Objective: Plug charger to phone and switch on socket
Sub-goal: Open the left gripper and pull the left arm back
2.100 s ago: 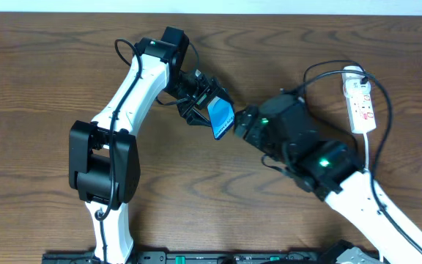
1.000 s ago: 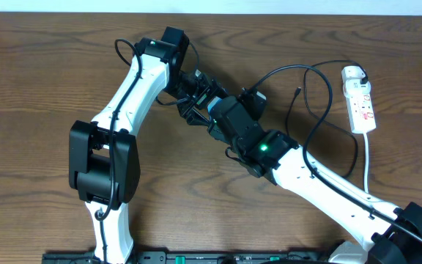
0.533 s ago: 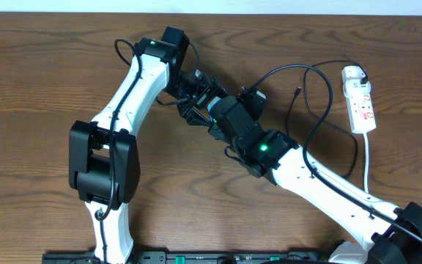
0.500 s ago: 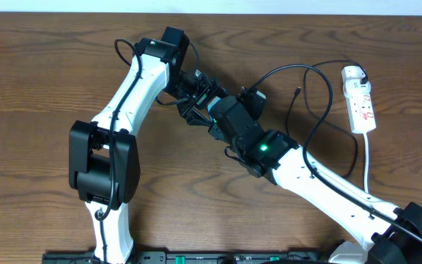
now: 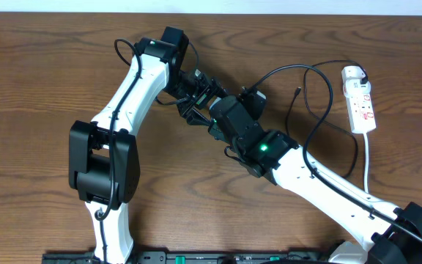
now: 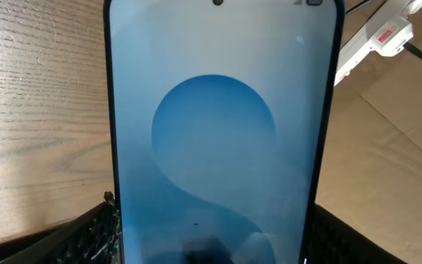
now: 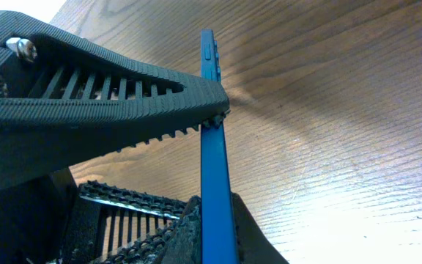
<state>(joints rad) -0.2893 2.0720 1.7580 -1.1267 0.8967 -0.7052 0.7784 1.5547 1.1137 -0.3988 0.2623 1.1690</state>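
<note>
L gripper (image 5: 202, 101) wide, fingers on long sides of phone (image 6: 218, 147), screen facing its wrist cam. R gripper (image 7: 209, 158) fully closed, toothed fingers pinching phone's thin edge. Charger (image 5: 299, 92) loose on table (image 5: 35, 73) betw. R arm and socket (image 5: 360, 103), tip well apart from phone.

L arm rises from near-left base, elbow bent, wrist angled inward; L end effector (image 5: 200, 95) spread wide, gripping phone (image 6: 211, 147) by its sides. R arm stretches diagonally from near-right; R end effector (image 7: 212, 121) pinched tight on phone's edge.
</note>
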